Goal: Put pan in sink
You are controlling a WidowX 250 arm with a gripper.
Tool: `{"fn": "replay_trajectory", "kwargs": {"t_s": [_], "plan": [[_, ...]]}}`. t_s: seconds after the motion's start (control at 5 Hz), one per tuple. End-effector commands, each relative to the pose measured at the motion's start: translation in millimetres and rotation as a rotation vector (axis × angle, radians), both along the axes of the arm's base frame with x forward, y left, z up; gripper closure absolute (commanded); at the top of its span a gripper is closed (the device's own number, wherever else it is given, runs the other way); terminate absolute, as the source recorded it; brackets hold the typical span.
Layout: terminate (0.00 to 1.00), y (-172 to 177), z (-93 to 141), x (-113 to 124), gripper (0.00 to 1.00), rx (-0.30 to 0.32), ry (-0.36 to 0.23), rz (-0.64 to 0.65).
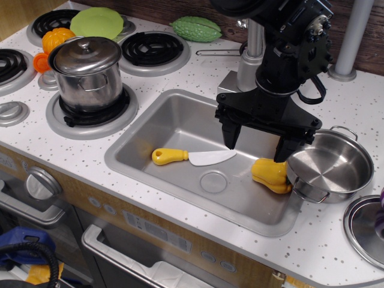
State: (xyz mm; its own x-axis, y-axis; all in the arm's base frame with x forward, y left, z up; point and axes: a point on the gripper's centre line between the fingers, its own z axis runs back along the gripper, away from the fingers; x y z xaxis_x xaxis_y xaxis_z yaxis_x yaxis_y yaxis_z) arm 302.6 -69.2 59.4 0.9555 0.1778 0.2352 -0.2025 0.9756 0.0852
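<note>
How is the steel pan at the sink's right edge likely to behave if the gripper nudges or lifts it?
The pan looks thin, rigid and shiny, so probably light and slippery on metal. It seems to overhang the sink rim, so a nudge may tip it inward. The open gripper would likely hold its rim better than the small wire handles.
</note>
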Motion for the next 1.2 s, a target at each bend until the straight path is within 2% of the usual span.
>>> {"fn": "replay_trajectory", "kwargs": {"t_s": [0.0,0.4,0.6,1.0], "plan": [[0.0,0,0,0,0.0,0.0,0.0,0.0],[0.0,-19,9,27,0.0,-0.025,-0.038,-0.015],[0.0,-23,4,40,0.0,-0.075,-0.069,-0.023],[0.0,-20,-19,47,0.0,-0.103,-0.098,-0.036]]}}
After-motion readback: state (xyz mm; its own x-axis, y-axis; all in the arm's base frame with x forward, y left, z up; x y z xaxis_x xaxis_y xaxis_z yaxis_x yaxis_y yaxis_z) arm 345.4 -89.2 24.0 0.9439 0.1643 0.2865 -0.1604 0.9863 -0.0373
